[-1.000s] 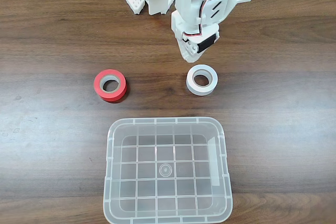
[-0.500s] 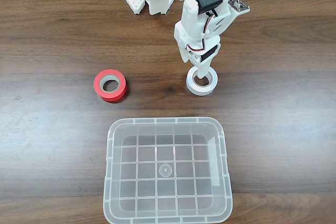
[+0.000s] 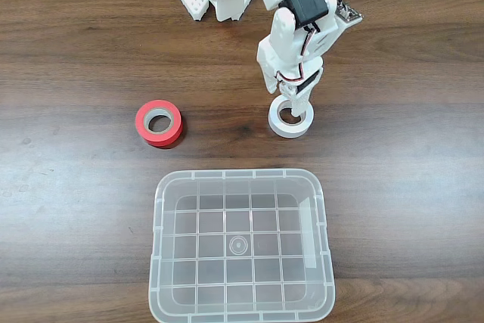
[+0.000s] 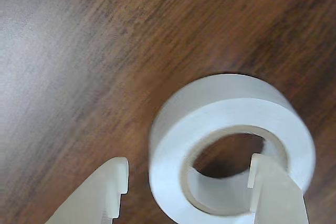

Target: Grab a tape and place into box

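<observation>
In the fixed view the gripper (image 3: 293, 108) is down over the tape (image 3: 291, 118), which lies flat on the table (image 3: 76, 187) above the empty box (image 3: 242, 244); the wrist view shows the jaws spread — one finger (image 4: 270, 190) inside the tape's (image 4: 231, 145) core, the other outside its wall — so grasping, lifting and placing remain.

In the fixed view, two tape rolls (image 3: 291, 117) (image 3: 159, 122) lie side by side on the table (image 3: 76, 51), behind the box (image 3: 242, 308)
</observation>
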